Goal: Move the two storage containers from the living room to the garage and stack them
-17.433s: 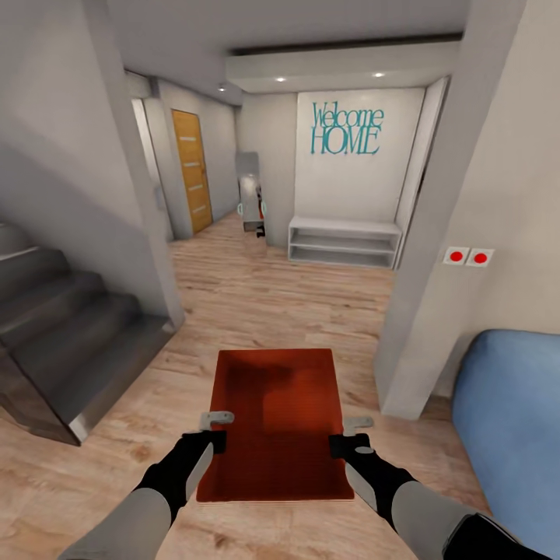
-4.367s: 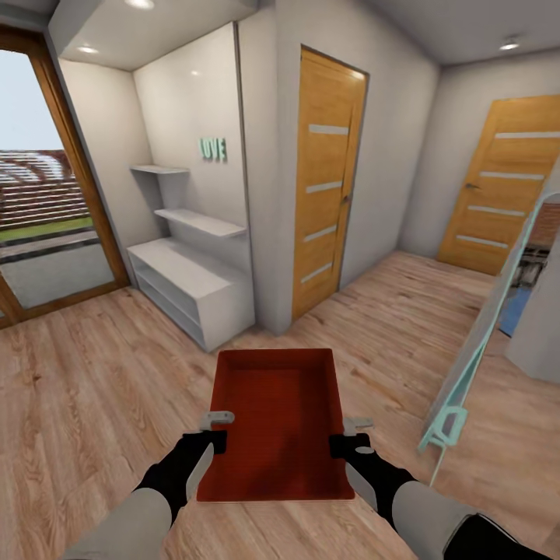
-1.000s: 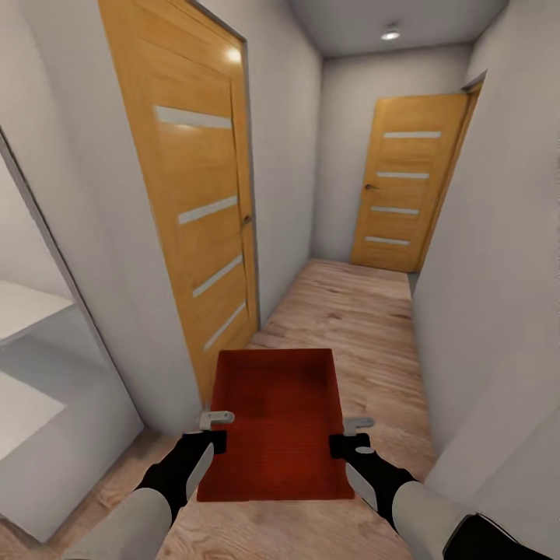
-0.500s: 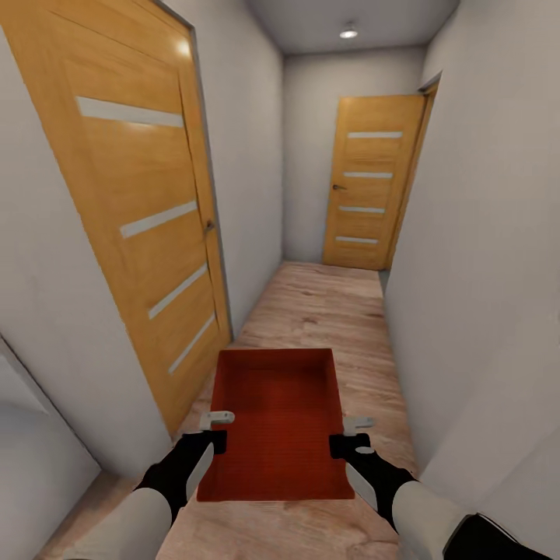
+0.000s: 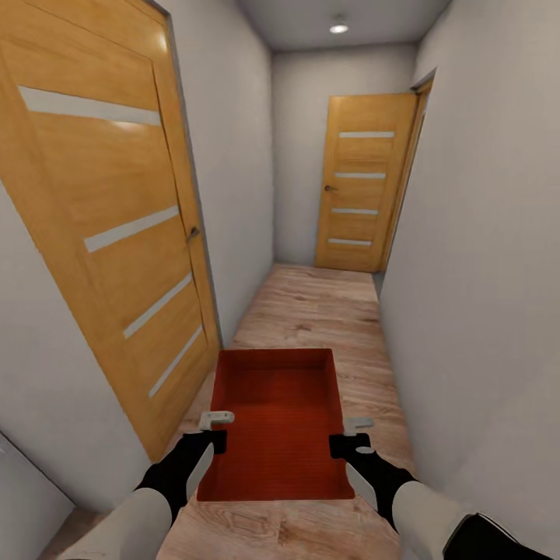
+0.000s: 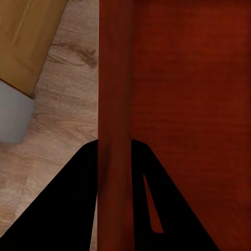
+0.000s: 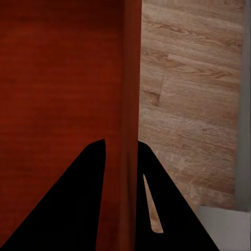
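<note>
Ahead, a narrow corridor is seen, bounded by pale grey walls (image 5: 482,257) on both sides and floored with light wood planks (image 5: 327,311). On the left wall a tall orange wooden door (image 5: 101,225) with pale horizontal strips is set, its handle near its far edge. At the far end a second orange door (image 5: 364,183) of the same pattern is placed, open, with a lit ceiling spot (image 5: 338,28) above the passage.

Near the camera, one orange-red storage container (image 5: 276,424) is held off the planks between the two arms, its open top facing up and its long axis pointed down the corridor. Its inside is bare.

The container's left long wall is clamped by the left gripper (image 5: 215,430); in the left wrist view the thin wall (image 6: 115,104) is seen passing between the two dark fingers (image 6: 68,209), one finger outside and one inside the box. The right long wall is clamped likewise by the right gripper (image 5: 351,434); in the right wrist view that wall (image 7: 130,94) is pinched between the fingers (image 7: 78,204), with planks lying below on the outer side. Both grips are placed toward the near half of the container.
</note>
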Controlling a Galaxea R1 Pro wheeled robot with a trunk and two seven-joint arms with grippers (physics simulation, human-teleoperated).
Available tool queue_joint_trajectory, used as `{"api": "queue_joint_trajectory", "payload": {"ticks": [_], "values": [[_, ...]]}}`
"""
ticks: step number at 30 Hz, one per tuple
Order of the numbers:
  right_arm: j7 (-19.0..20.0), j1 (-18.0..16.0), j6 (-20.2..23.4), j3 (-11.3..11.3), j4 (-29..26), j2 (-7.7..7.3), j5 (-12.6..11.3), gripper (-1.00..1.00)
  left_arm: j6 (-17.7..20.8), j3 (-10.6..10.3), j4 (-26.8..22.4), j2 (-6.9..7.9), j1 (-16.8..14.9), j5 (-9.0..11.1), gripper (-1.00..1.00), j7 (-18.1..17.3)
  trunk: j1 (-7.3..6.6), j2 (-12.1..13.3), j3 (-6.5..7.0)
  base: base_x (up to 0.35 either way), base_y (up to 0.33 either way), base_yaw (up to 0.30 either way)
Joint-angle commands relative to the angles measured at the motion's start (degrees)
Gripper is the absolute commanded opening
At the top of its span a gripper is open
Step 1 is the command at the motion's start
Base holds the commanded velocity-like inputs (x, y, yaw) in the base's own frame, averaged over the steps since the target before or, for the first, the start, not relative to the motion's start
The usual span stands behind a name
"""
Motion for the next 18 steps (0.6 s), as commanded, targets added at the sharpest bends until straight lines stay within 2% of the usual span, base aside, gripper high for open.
{"api": "queue_joint_trajectory", "payload": {"ticks": [1,18], "values": [[-1.54,-0.12,-0.17,-1.81,-0.16,-0.88,0.80,-1.00,0.54,-0.18,0.38,0.51,0.01,-0.74,-1.00,0.51,0.06,-0.10,-0.09,0.322,0.000,0.000],[-1.54,-0.12,-0.17,-1.83,-0.16,-0.88,0.84,-1.00,0.54,-0.18,0.38,0.51,0.01,-0.69,-1.00,0.51,0.06,-0.10,-0.09,0.323,0.000,0.000]]}}
